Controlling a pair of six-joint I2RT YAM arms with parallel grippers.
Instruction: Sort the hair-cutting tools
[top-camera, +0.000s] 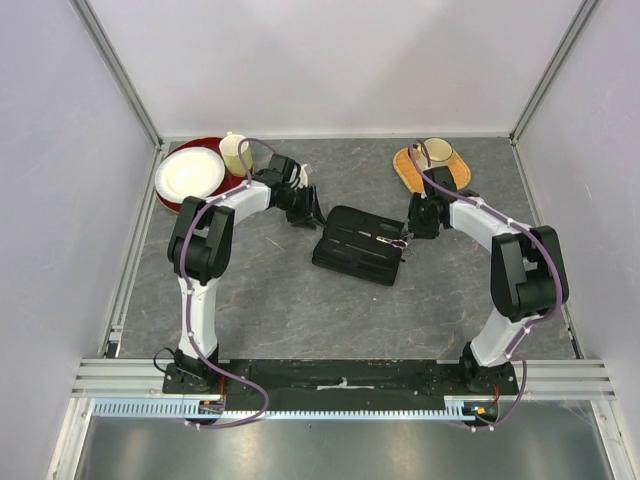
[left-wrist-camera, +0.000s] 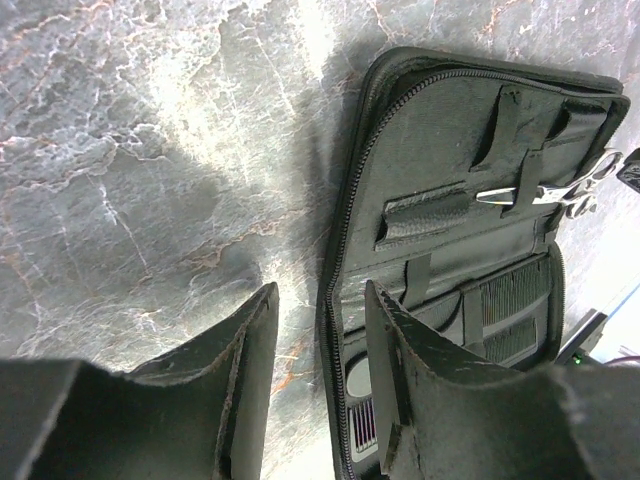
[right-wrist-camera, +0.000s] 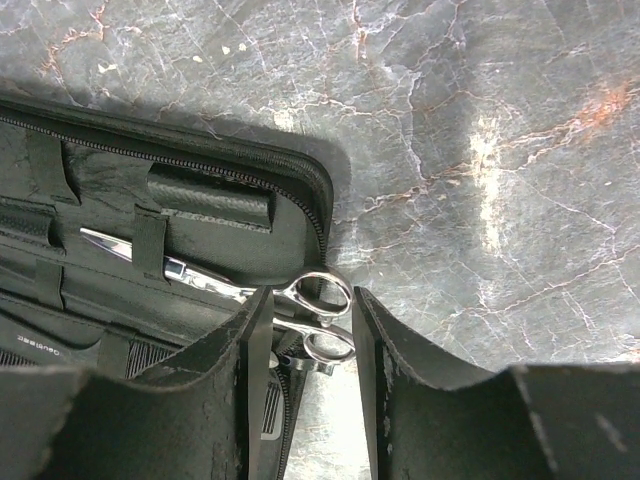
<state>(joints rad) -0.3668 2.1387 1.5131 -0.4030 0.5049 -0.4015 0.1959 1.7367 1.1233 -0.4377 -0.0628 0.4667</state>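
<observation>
Now my right gripper (right-wrist-camera: 312, 300) is closing on the scissors' (right-wrist-camera: 200, 275) finger rings, low centre in its view, since only they jut past the open case's (right-wrist-camera: 290, 240) rim; the blade lies under a strap (right-wrist-camera: 150, 245). My left gripper (left-wrist-camera: 320, 290) hovers parted, empty, beside the case, probably to steady it.

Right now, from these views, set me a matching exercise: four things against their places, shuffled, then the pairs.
1 scissors
2 white plate
3 woven mat
4 case

a far left of the table
b far right
c open, mid-table
d handles between the right fingers

Pairs: 1-d, 2-a, 3-b, 4-c
</observation>
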